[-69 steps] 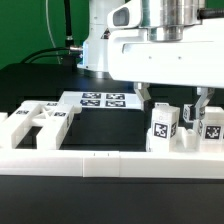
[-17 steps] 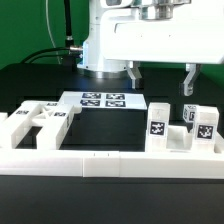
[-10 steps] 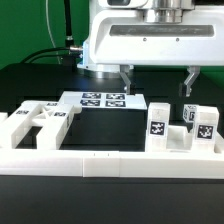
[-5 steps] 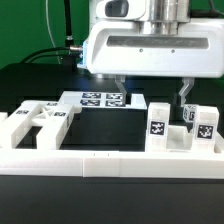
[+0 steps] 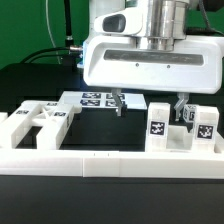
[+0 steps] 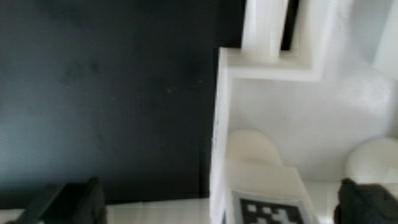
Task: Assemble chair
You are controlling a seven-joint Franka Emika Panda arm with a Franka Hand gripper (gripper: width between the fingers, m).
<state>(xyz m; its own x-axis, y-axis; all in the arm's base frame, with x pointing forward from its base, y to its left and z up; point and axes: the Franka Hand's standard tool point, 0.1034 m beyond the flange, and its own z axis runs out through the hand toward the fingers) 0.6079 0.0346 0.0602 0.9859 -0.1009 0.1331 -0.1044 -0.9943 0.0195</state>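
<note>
Seen from the exterior view, the hand (image 5: 149, 107) hung low over the tabletop (image 5: 100, 128), its fingers (image 5: 118, 101) spread wide and holding nothing. The chair lay in pieces behind the border rail (image 5: 110, 160). A slotted panel (image 5: 35, 118) sat at eight o'clock of the view. At four o'clock a tagged post (image 5: 157, 124) stood beneath the gap between the fingers, with a second post (image 5: 207, 124) just beside it. The marker board (image 5: 100, 98) lay at ten o'clock from the tagged post.

In the wrist view the hand (image 6: 217, 205) was equally spread. One finger (image 6: 71, 200) was over bare tabletop (image 6: 107, 90) and the other finger (image 6: 368, 198) over a white chair piece (image 6: 302, 110). The tagged post's top (image 6: 270, 208) sat between them, closer to the latter finger.

That offset worried me: on closing, the nearer finger might strike first and tip or twist the post, or snag its neighbour.
</note>
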